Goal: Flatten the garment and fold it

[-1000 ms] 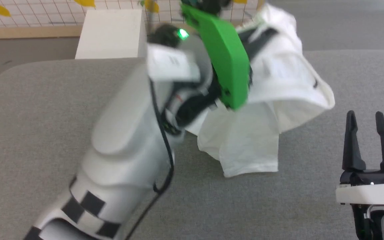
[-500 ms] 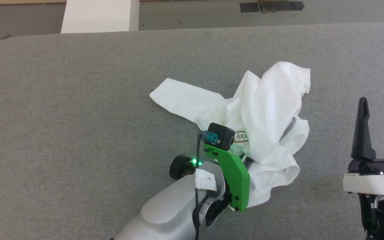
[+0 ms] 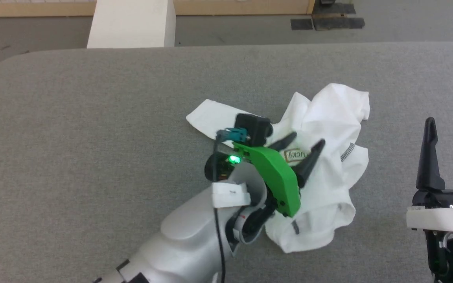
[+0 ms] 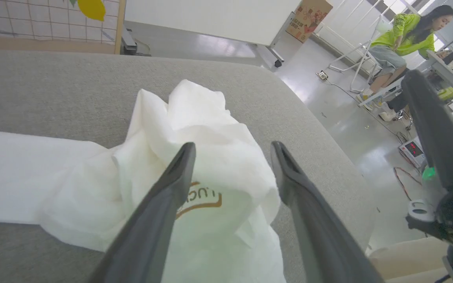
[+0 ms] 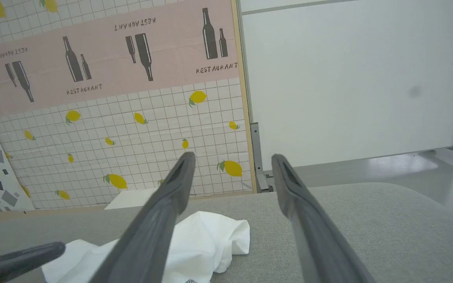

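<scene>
Your left gripper (image 3: pixel 307 139) hangs over the garment (image 3: pixel 328 118) with its jaws spread wide and no cloth pinched between them. Its two fingers (image 3: pixel 309 163) straddle the brown-bordered patch (image 3: pixel 296 155); can't tell if the tips touch the fabric.

The garment is a crumpled white heap, not flattened, on the grey padded table (image 3: pixel 92 137), right of centre in the head view. One flat flap sticks out to the left, under the wrist camera. Dark zigzag stitching (image 3: pixel 346 151) shows on the right side of the pile. The green bracket (image 3: pixel 275 177) on the left wrist covers part of the lower heap.

Your right gripper (image 3: pixel 447 121) is at the lower right with its fingers pointing up the view. Its jaws are apart and empty, over bare table, well apart from the garment.

In the left wrist view the patch sits between the two fingers, its lettering upside down and partly hidden by the left-hand finger. In the right wrist view the garment lies low and left beyond the fingers, and one dark finger of the left gripper pokes in at the lower left.

A white box (image 3: pixel 132 23) stands beyond the table's far edge at upper left, apart from the garment. A person (image 4: pixel 407 35) in a yellow-green top sits far back in the left wrist view
</scene>
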You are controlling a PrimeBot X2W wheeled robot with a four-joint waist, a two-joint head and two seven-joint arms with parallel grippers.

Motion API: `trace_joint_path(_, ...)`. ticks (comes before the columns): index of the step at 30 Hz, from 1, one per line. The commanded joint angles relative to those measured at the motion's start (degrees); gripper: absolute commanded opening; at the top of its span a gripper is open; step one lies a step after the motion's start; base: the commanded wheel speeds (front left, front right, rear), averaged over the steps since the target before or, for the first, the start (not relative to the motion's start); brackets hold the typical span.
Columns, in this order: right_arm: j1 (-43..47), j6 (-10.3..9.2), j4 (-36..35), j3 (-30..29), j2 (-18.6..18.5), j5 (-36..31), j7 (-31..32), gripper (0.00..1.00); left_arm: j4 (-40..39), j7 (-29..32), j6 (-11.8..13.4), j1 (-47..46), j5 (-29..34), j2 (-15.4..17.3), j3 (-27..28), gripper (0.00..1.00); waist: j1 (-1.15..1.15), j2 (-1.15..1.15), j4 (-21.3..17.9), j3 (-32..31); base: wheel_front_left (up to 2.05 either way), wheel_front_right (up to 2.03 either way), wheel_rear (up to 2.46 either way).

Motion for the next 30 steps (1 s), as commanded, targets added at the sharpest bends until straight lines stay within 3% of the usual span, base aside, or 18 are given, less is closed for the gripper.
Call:
trace_joint_path(1, 0.5, -0.09, 0.0, 0.0, 0.0, -0.3, -0.3, 1.0, -1.3, -1.6, 0.5, 0.2, 0.1, 1.5, 1.1, 1.0, 0.0, -0.01, 0.5, -1.3, 0.0, 0.0, 0.0)
trace_joint_path(9, 2.2, -0.09, -0.4, -0.1, 0.0, -0.2, -0.3, 1.0, -11.6, -14.4, 8.5, 10.3, 5.2, 11.7, 8.3, 1.0, 0.0, -0.01, 0.5, -2.6, 0.0, 0.0, 0.0)
trace_joint_path(12, 3.0, -0.09, -0.5, -0.4, 0.0, -0.2, -0.3, 1.0, -16.6, -15.7, 10.2, 17.5, 8.8, 14.1, 13.8, 1.0, 0.0, -0.01, 0.7, -2.8, 0.0, 0.0, 0.0)
trace_joint_path(14, 3.5, -0.09, -0.6, -0.5, 0.0, -0.2, -0.3, 1.0, -20.7, -15.7, 10.4, 23.1, 13.2, 13.8, 19.5, 1.0, 0.0, -0.01, 0.9, -2.7, 0.0, 0.0, 0.0)
trace_joint_path(16, 4.0, -0.09, -0.5, -0.5, 0.0, -0.4, -0.3, 1.0, -24.0, -15.8, 9.6, 29.1, 17.9, 12.9, 24.6, 1.0, 0.0, -0.01, 1.1, -2.8, 0.0, 0.0, 0.0)
trace_joint_path(21, 5.8, -0.09, -0.2, -0.5, 0.0, -0.3, -0.3, 1.0, -26.8, -15.8, 7.2, 40.1, 29.7, 10.9, 30.7, 1.0, 0.0, -0.01, 1.8, -3.3, 0.0, 0.0, 0.0)
trace_joint_path(30, 4.9, -0.09, 2.2, -0.7, 0.0, 0.0, 1.5, 1.0, -25.4, -15.8, 1.1, 44.4, 36.1, 4.2, 36.5, 1.0, 0.0, -0.01, 3.1, -3.1, 0.0, 0.0, 0.0)
